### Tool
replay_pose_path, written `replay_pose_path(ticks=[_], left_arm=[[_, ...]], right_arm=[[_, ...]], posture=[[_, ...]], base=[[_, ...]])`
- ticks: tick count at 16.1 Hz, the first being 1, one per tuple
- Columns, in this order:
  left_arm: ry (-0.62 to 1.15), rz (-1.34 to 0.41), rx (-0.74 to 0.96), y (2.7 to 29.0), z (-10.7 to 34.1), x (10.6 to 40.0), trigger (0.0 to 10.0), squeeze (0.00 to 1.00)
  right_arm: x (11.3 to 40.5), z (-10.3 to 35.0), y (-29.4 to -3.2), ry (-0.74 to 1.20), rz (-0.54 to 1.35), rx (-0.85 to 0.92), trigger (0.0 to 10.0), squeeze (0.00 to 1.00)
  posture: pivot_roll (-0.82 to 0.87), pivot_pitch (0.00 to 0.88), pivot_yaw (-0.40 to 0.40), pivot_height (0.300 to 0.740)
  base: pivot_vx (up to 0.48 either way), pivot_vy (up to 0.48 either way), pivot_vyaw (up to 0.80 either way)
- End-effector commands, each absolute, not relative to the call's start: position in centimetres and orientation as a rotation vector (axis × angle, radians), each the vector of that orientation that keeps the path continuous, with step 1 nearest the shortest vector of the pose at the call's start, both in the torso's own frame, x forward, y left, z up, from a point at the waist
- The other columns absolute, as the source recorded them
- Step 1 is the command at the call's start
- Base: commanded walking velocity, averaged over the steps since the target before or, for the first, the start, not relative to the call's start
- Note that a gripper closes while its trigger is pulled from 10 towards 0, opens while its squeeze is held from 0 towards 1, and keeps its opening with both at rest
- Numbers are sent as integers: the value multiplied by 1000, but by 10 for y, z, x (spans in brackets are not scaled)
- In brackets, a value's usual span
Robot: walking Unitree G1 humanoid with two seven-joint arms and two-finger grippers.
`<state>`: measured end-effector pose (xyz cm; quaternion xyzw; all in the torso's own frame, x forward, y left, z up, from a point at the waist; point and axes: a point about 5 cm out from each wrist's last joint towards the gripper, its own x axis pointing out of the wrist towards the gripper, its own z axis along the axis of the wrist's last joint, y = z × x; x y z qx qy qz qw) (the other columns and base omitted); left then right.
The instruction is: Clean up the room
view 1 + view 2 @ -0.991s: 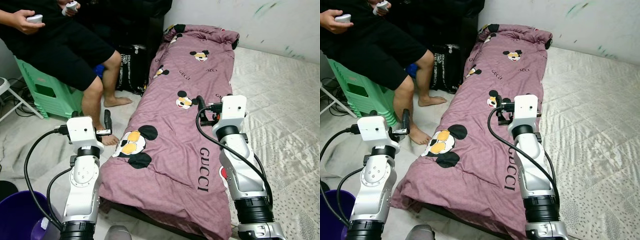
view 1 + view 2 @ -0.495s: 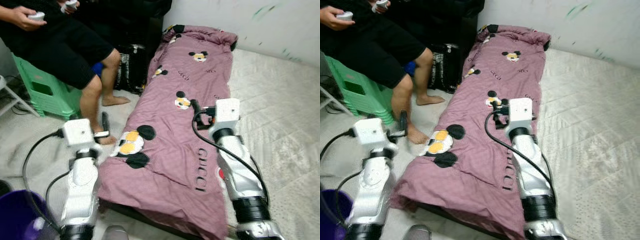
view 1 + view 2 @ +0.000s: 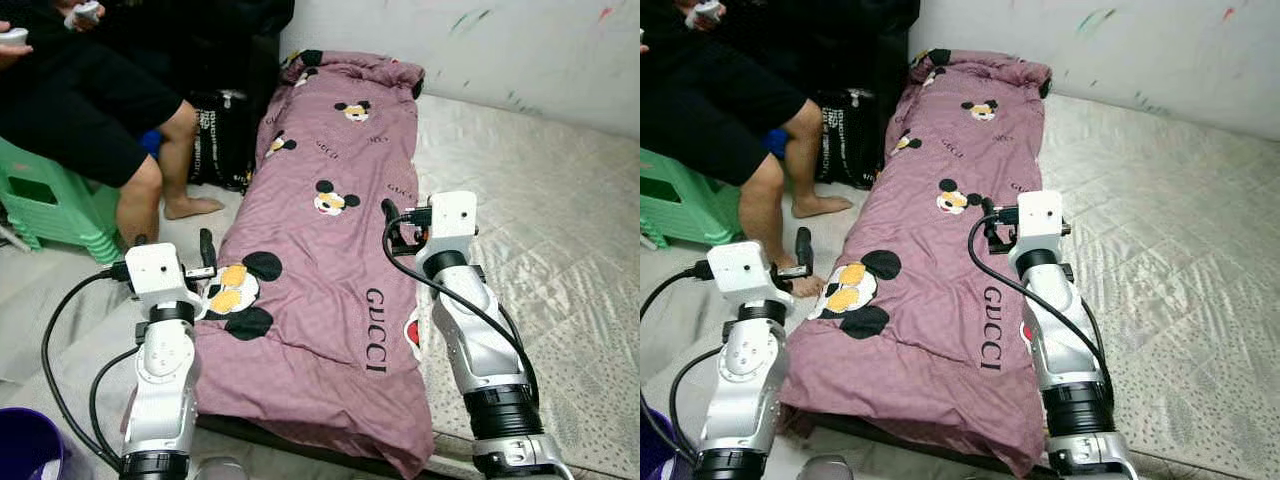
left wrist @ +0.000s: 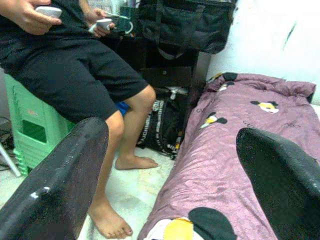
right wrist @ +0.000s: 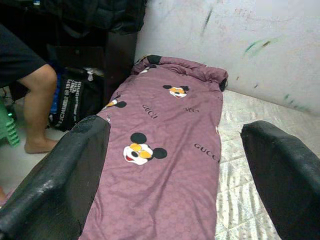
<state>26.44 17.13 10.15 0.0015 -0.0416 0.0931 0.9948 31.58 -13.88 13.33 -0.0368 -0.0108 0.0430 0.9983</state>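
Note:
A mauve quilt [image 3: 320, 270] printed with cartoon mice and GUCCI lettering lies lengthwise along the left side of a pale mattress [image 3: 540, 200]. Its near end hangs over the mattress corner. My left gripper [image 3: 172, 238] is raised over the quilt's left edge near the floor, open and holding nothing; the left wrist view shows its two black fingers [image 4: 60, 180] wide apart. My right gripper [image 5: 175, 127] hovers above the quilt's right edge at mid-length, also open and bare, with one finger [image 3: 388, 210] showing beside the white wrist block.
A person [image 3: 90, 110] sits on a green stool [image 3: 40, 200] at the left, holding controllers, bare foot [image 3: 190, 207] on the floor near the quilt. A black bag [image 3: 215, 140] stands by the mattress head. A purple bucket [image 3: 25, 445] sits at lower left. A white wall [image 3: 500, 40] backs the mattress.
The whole picture has shifted, so the camera has moved and now takes in more of the mattress. Both arms keep their raised pose with fingers apart; the quilt lies as before.

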Motion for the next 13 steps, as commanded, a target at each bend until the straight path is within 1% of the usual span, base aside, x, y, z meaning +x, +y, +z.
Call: replay_pose_path(ticks=[1, 3, 6, 9, 11, 13], left_arm=[[-73, 175, 2, 168, 101, 265, 10000, 0], [-71, 163, 19, 166, 101, 266, 10000, 0], [-73, 165, -5, 166, 101, 266, 10000, 0], [-78, 159, 4, 165, 100, 265, 10000, 0], [-83, 168, 2, 164, 101, 262, 10000, 0], [-88, 187, 6, 166, 101, 259, 10000, 0]], right_arm=[[314, 135, -143, -29, 79, -81, 10000, 0], [314, 134, -144, -26, 79, -94, 10000, 0], [317, 135, -142, -28, 87, -99, 10000, 0], [317, 131, -136, -4, 154, -139, 10000, 0], [317, 126, -132, 23, 186, -133, 10000, 0], [320, 130, -127, 2, 202, -127, 10000, 0]], posture=[[-4, 0, -67, 740], [-3, 0, -68, 740], [2, 0, -73, 740], [6, 0, -77, 740], [27, 0, -103, 740], [45, 0, -130, 740]], base=[[0, 0, 0], [0, 0, 0], [0, 0, 0], [0, 0, 0], [0, 0, 0], [0, 0, 0]])
